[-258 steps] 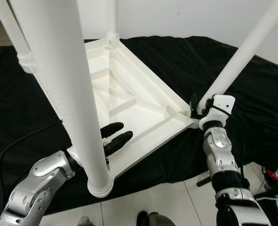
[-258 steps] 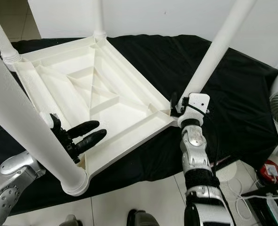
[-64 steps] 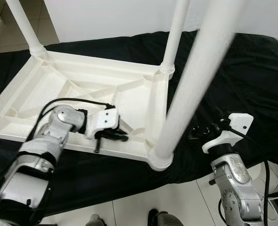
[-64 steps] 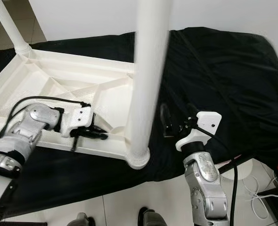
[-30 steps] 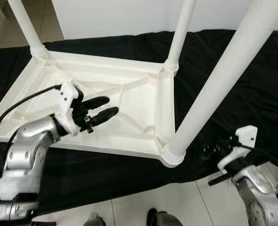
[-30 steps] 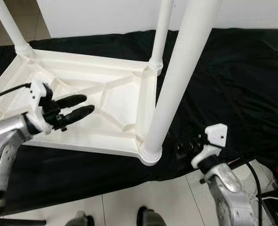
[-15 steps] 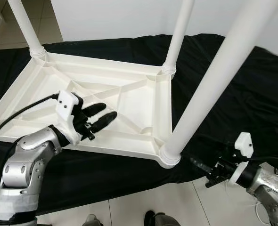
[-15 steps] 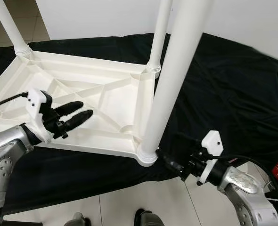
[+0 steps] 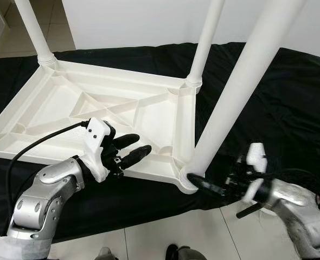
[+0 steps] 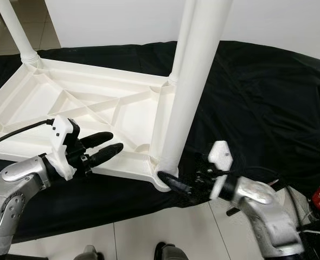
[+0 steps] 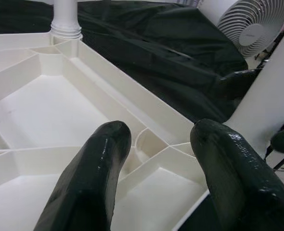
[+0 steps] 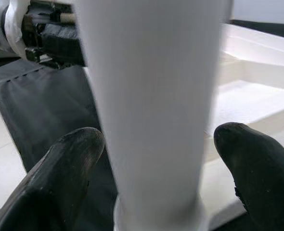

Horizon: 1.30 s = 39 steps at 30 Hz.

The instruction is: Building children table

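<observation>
A white plastic children's table lies upside down on a black cloth, and its ribbed tabletop (image 9: 51, 103) faces up. Four legs stand in its corners: the near right leg (image 9: 236, 86), the far right leg (image 9: 204, 38), the far left leg (image 9: 32, 27) and the near left leg. My left gripper (image 9: 138, 145) is open and hovers just above the tabletop's near rim, close to the near right corner. My right gripper (image 12: 159, 137) is open at the foot of the near right leg. One finger (image 12: 60, 183) stands on each side of the leg, with a gap to it.
The black cloth (image 9: 268, 124) covers the ground under and to the right of the table. Pale floor tiles (image 9: 176, 230) run along the near edge. A white fan (image 11: 250, 24) stands off to the right. A white wall closes the back.
My right gripper has swung left to the foot of the near right leg and now straddles it. My left gripper has stayed roughly in place.
</observation>
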{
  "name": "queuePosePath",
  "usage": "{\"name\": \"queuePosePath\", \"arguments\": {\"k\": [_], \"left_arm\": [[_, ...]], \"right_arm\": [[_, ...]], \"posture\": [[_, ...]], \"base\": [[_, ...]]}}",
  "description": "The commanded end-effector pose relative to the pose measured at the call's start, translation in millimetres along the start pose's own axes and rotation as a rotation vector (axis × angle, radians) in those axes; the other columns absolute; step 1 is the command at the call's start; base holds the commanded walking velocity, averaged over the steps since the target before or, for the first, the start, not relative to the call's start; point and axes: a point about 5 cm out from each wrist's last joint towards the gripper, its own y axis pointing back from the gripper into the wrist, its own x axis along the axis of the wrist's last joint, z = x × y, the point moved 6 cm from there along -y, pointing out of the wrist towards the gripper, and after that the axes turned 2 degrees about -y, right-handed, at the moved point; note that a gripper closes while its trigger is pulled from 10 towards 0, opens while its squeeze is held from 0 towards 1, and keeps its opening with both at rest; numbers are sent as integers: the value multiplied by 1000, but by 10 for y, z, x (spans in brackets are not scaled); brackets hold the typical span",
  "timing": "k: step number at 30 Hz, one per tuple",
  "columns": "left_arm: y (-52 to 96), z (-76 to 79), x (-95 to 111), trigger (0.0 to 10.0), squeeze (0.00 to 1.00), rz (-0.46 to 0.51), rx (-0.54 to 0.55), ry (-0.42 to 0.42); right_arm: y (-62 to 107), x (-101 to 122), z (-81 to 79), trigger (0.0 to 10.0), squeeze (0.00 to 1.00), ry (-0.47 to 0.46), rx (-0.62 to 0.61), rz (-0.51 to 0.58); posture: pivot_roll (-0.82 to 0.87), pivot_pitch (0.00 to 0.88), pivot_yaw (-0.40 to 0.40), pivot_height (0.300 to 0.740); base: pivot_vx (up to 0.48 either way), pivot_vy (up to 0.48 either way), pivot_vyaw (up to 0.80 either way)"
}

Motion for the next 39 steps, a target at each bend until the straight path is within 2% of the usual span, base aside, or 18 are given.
{"name": "queuePosePath", "arguments": {"k": [1,2,5,8,14,17,24,31,35,39], "left_arm": [[9,69,-87,10000,0,-34,-21,-10],[9,69,-87,10000,0,-34,-21,-10],[6,88,-118,10000,0,-41,-18,-10],[4,95,-121,10000,0,-43,-16,-10],[-92,62,-116,10000,0,-37,28,-57],[-119,71,-95,10000,0,-31,26,-60],[-167,144,-97,10000,0,-31,-6,-76],[-261,200,-101,10000,0,-21,-26,-73],[-298,273,-99,10000,0,-15,-44,-60],[-308,281,-91,10000,0,-11,-44,-60]], "right_arm": [[-15,-34,198,10000,0,21,-89,4],[-15,-34,198,10000,0,21,-89,4],[6,-44,361,10000,0,35,-156,8],[16,-43,405,10000,0,39,-173,10],[186,-35,788,10000,0,37,-334,12],[211,-44,785,10000,0,47,-333,4],[298,-105,919,10000,0,39,-406,-5],[123,-207,924,10000,0,26,-438,-34],[49,-224,900,10000,0,71,-412,-34],[-5,-231,863,10000,0,58,-370,-18]], "posture": [[84,110,-24,740],[84,110,-24,740],[87,111,-31,740],[87,111,-31,740],[81,117,-36,740],[76,120,-36,740],[67,125,-34,740],[58,128,-28,740],[57,128,-24,740],[56,129,-25,740]], "base": [[0,0,0],[0,0,0],[0,0,0],[0,0,0],[0,0,0],[0,0,0],[0,0,0],[0,0,0],[0,0,0],[0,0,0]]}}
